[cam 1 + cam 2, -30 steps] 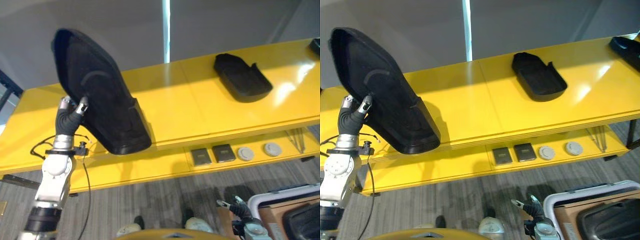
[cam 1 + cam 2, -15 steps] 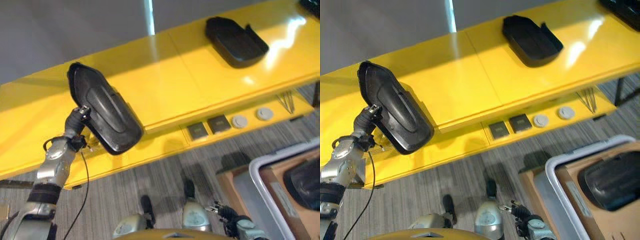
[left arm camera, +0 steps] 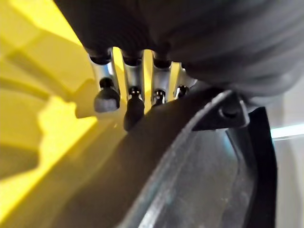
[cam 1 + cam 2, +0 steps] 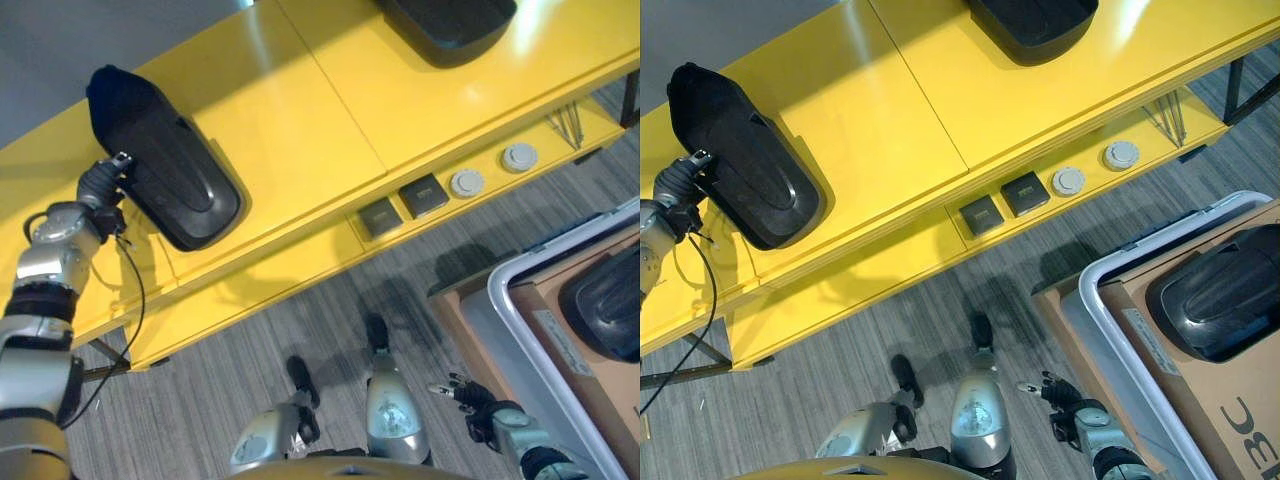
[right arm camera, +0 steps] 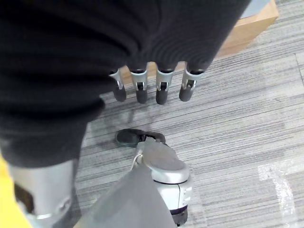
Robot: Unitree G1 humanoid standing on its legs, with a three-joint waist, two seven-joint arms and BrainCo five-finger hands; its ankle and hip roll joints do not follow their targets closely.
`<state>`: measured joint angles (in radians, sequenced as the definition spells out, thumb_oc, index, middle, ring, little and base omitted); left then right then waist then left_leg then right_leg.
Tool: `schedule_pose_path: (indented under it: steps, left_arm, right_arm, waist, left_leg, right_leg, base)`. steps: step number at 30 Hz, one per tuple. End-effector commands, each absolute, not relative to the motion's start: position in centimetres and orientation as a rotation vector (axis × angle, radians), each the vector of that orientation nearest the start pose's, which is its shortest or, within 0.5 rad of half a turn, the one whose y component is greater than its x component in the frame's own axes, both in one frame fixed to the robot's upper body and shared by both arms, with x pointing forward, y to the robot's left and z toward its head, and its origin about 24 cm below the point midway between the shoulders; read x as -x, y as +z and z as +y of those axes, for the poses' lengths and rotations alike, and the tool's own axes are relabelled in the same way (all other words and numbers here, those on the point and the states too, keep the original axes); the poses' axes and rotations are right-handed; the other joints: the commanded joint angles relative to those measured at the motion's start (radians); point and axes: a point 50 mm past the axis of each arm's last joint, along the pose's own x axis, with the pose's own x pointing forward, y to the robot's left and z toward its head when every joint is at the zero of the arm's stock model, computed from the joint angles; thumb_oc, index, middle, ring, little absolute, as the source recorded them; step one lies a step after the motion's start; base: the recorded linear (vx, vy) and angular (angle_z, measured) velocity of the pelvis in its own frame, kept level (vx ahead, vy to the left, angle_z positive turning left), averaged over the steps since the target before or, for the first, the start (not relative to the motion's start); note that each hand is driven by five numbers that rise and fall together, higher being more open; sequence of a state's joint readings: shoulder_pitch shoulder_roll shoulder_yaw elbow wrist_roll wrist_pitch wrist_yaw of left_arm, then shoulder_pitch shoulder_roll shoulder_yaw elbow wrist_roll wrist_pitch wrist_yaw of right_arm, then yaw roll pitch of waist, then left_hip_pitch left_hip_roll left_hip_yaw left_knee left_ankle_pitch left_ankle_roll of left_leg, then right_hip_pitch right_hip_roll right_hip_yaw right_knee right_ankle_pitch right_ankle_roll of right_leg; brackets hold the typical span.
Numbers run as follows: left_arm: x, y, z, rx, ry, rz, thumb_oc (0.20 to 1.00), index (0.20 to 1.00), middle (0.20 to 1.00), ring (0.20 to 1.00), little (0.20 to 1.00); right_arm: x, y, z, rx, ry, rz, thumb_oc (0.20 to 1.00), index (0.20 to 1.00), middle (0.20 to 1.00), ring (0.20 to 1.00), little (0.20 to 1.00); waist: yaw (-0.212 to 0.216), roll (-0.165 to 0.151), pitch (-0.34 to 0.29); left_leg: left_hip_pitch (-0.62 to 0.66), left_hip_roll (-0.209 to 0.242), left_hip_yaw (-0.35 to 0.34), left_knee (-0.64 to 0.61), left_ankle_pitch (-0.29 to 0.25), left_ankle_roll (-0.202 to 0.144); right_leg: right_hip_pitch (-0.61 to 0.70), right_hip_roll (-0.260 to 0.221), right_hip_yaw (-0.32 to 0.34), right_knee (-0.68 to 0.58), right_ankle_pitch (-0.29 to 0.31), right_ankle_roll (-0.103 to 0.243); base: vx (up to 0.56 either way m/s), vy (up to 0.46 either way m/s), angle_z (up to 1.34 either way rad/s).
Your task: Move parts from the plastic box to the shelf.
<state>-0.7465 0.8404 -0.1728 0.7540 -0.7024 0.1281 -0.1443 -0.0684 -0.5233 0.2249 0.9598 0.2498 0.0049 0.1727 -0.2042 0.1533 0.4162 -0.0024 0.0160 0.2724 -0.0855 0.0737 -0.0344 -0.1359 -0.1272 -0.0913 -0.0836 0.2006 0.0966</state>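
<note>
The left hand (image 4: 103, 184) is curling its fingers (image 3: 134, 105) over the rim of the big black part (image 4: 165, 160) and bringing it down onto the yellow shelf (image 4: 330, 110): a second ago that part was tipped up on end above the shelf top, and now it is lying almost flat on it, hollow face up, close to the front edge. That looks like the placing step nearly finishing, with only the letting-go to come. Further along the shelf, another black part (image 4: 447, 22) is already lying in place. Down low, the right hand (image 4: 1062, 393) is hanging idle over the floor, fingers relaxed and empty, beside the plastic box (image 4: 1110, 330), where one more dark part (image 4: 1223, 292) is waiting.
</note>
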Motion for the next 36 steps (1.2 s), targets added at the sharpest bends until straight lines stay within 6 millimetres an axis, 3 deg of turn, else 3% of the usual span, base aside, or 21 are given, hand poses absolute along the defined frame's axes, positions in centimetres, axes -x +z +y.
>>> schedule_pose_path:
  steps: [1, 7, 15, 23, 24, 25, 32, 36]
  left_arm:
    - [-34.9, 21.4, 35.4, -0.232, 0.239, 0.005, 0.200, 0.200, 0.200, 0.200, 0.200]
    - [-35.9, 24.8, 34.8, -0.389, 0.248, 0.020, 0.200, 0.200, 0.200, 0.200, 0.200]
    - [-37.6, 28.1, 31.6, -0.561, 0.191, -0.023, 0.200, 0.200, 0.200, 0.200, 0.200]
    - [-38.1, 29.2, 30.5, -0.594, 0.196, -0.028, 0.200, 0.200, 0.200, 0.200, 0.200]
    - [-38.0, 29.2, 30.8, -0.583, 0.227, -0.021, 0.404, 0.404, 0.404, 0.404, 0.404]
    - [-38.0, 29.1, 31.1, -0.572, 0.245, -0.014, 1.000, 1.000, 1.000, 1.000, 1.000]
    - [-37.7, 29.1, 32.0, -0.579, 0.308, -0.025, 1.000, 1.000, 1.000, 1.000, 1.000]
    - [-37.8, 29.5, 31.6, -0.664, 0.293, -0.081, 1.000, 1.000, 1.000, 1.000, 1.000]
  right_arm:
    - [-16.7, -10.5, -28.9, 0.237, 0.037, 0.950, 1.000, 1.000, 1.000, 1.000, 1.000]
    - [-18.1, -10.2, -27.9, 0.193, 0.047, 0.914, 1.000, 1.000, 1.000, 1.000, 1.000]
    - [-19.5, -9.7, -27.2, 0.140, 0.050, 0.879, 1.000, 1.000, 1.000, 1.000, 1.000]
    - [-19.6, -9.8, -26.9, 0.120, 0.046, 0.881, 1.000, 1.000, 1.000, 1.000, 1.000]
    - [-19.4, -9.9, -26.9, 0.121, 0.047, 0.885, 1.000, 1.000, 1.000, 1.000, 1.000]
    - [-19.3, -10.0, -26.8, 0.123, 0.047, 0.887, 1.000, 1.000, 1.000, 1.000, 1.000]
    - [-19.1, -10.2, -26.7, 0.102, 0.035, 0.884, 1.000, 1.000, 1.000, 1.000, 1.000]
    - [-18.9, -10.3, -26.6, 0.093, 0.026, 0.889, 1.000, 1.000, 1.000, 1.000, 1.000]
  waist:
    - [0.001, -0.024, -0.004]
    - [0.001, -0.050, 0.037]
    - [-0.008, -0.076, 0.070]
    - [-0.015, -0.084, 0.084]
    - [-0.017, -0.083, 0.085]
    - [-0.018, -0.083, 0.085]
    - [-0.020, -0.085, 0.079]
    - [-0.020, -0.085, 0.065]
  left_leg:
    - [-0.064, -0.009, -0.065, -0.002, -0.002, -0.015]
    - [-0.097, 0.004, -0.078, -0.002, 0.007, -0.013]
    - [-0.126, 0.015, -0.079, -0.002, 0.013, -0.012]
    - [-0.128, 0.021, -0.074, -0.002, 0.010, -0.014]
    - [-0.126, 0.022, -0.074, -0.002, 0.009, -0.015]
    - [-0.124, 0.022, -0.073, -0.002, 0.009, -0.015]
    - [-0.116, 0.025, -0.070, -0.002, 0.008, -0.016]
    - [-0.103, 0.028, -0.067, -0.002, 0.005, -0.019]
  right_leg:
    - [0.015, 0.041, 0.012, 0.062, -0.132, -0.008]
    - [-0.018, 0.054, 0.024, 0.064, -0.124, -0.013]
    - [-0.049, 0.068, 0.045, 0.062, -0.114, -0.013]
    - [-0.053, 0.072, 0.052, 0.055, -0.110, -0.013]
    - [-0.050, 0.073, 0.053, 0.053, -0.110, -0.014]
    - [-0.048, 0.073, 0.053, 0.053, -0.111, -0.014]
    - [-0.039, 0.074, 0.051, 0.052, -0.115, -0.018]
    - [-0.024, 0.074, 0.048, 0.049, -0.118, -0.019]
  base:
    - [-0.02, -0.033, 0.01]
    - [-0.03, -0.074, 0.04]
    - [-0.01, -0.044, 0.03]
    - [0.00, -0.004, 0.00]
    - [0.00, 0.000, 0.00]
    - [0.00, 0.000, 0.00]
    - [0.00, 0.000, 0.00]
    - [0.00, 0.000, 0.00]
